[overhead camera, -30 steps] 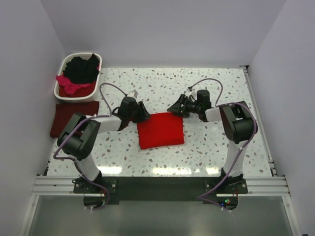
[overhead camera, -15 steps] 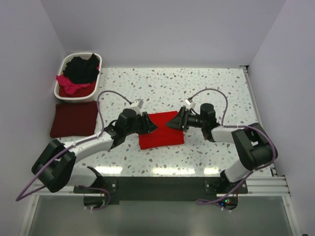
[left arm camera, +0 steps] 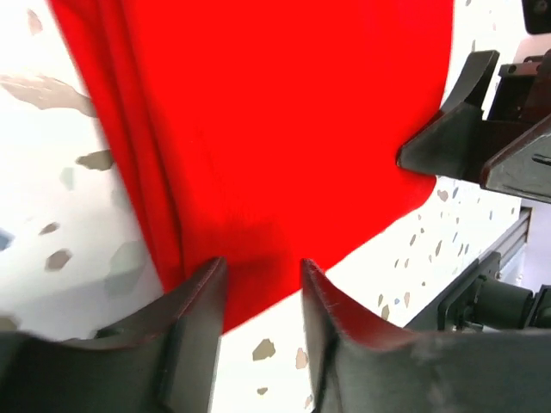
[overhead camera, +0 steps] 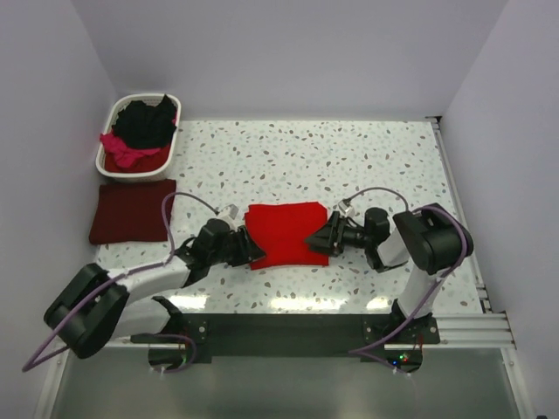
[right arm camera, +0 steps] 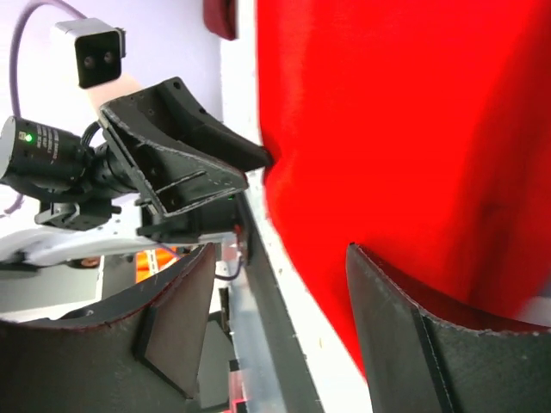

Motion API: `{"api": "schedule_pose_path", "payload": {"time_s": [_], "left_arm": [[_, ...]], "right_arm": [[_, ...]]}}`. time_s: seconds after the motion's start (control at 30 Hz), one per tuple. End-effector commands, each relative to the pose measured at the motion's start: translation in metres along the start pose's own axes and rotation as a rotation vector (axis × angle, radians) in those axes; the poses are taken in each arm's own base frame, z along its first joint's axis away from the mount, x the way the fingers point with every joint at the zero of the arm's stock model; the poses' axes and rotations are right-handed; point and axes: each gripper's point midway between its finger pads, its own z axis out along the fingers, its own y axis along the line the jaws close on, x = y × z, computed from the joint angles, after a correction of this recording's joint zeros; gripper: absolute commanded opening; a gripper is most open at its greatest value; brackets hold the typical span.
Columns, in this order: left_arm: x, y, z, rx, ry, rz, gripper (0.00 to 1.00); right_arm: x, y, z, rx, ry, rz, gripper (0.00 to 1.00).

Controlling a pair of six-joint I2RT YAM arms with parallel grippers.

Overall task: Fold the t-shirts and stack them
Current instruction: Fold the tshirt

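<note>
Speckled white tabletop [overhead camera: 349, 157], pale bare walls. Red shirt [overhead camera: 284, 231]: folded square, lying flat. Left pincer [overhead camera: 251, 250], right pincer [overhead camera: 314, 243]: moved from its far corners to its near corners; both parted, straddling that edge. Fold probably finished, stacking next. Maroon shirt [overhead camera: 131, 209]: folded, left of red shirt. Basket [overhead camera: 175, 118], beyond-left: black and pink shirts, unfolded.

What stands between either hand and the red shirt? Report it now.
Nothing visible does. The left hand and the right hand are both open at opposite ends of the red shirt's near edge. In each wrist view, red cloth shows between the fingers.
</note>
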Motion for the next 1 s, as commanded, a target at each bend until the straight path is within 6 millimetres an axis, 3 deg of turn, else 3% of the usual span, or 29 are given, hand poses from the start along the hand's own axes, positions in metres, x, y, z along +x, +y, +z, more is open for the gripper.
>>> {"api": "schedule_pose_path", "payload": {"time_s": [0.0, 0.03, 0.07, 0.1, 0.13, 0.17, 0.23, 0.27, 0.37, 0.47, 0.57, 0.63, 0.67, 0.83, 0.87, 0.9, 0.97], "left_arm": [[-0.015, 0.009, -0.022, -0.092, -0.075, 0.021, 0.49], [-0.023, 0.007, -0.027, -0.100, -0.104, 0.028, 0.51], [-0.035, -0.004, -0.038, -0.087, -0.146, 0.045, 0.56], [-0.037, 0.002, -0.044, -0.130, -0.157, 0.052, 0.57], [-0.054, -0.006, -0.054, -0.133, -0.226, 0.062, 0.60], [-0.060, -0.005, -0.060, -0.153, -0.248, 0.078, 0.62], [-0.070, 0.005, -0.074, -0.235, -0.291, 0.092, 0.74], [-0.081, -0.001, -0.081, -0.244, -0.321, 0.113, 0.77], [-0.099, 0.000, -0.103, -0.319, -0.383, 0.157, 0.87], [-0.114, -0.001, -0.124, -0.366, -0.447, 0.188, 0.98], [-0.123, -0.001, -0.141, -0.385, -0.501, 0.204, 1.00], [-0.126, -0.001, -0.149, -0.388, -0.527, 0.207, 1.00], [-0.126, -0.001, -0.152, -0.386, -0.534, 0.214, 1.00], [-0.129, -0.003, -0.164, -0.372, -0.571, 0.222, 1.00], [-0.129, -0.003, -0.166, -0.373, -0.574, 0.230, 1.00], [-0.130, -0.005, -0.168, -0.368, -0.576, 0.241, 1.00], [-0.134, -0.010, -0.173, -0.358, -0.585, 0.273, 1.00]], "right_arm": [[-0.006, 0.045, 0.004, -0.093, -0.037, -0.088, 0.66], [-0.004, 0.054, 0.007, -0.100, -0.030, -0.104, 0.67], [-0.007, 0.077, 0.010, -0.132, -0.038, -0.158, 0.68], [0.009, 0.080, 0.020, -0.110, 0.016, -0.161, 0.68], [0.009, 0.086, 0.027, -0.096, 0.001, -0.179, 0.70], [0.007, 0.104, 0.033, -0.116, -0.005, -0.223, 0.70], [0.022, 0.112, 0.048, -0.106, 0.021, -0.250, 0.72], [0.024, 0.119, 0.053, -0.125, 0.027, -0.267, 0.72], [0.035, 0.102, 0.071, -0.115, 0.057, -0.233, 0.72], [0.049, 0.063, 0.091, -0.093, 0.094, -0.147, 0.70], [0.065, 0.009, 0.099, -0.005, 0.107, -0.069, 0.70], [0.071, -0.012, 0.098, 0.027, 0.107, -0.019, 0.70], [0.072, -0.012, 0.098, 0.022, 0.112, -0.013, 0.70], [0.065, 0.017, 0.094, -0.007, 0.111, -0.069, 0.70], [0.058, 0.039, 0.092, -0.046, 0.096, -0.111, 0.70], [0.057, 0.037, 0.089, -0.019, 0.102, -0.119, 0.71], [0.049, 0.064, 0.081, -0.061, 0.085, -0.172, 0.71]]}}
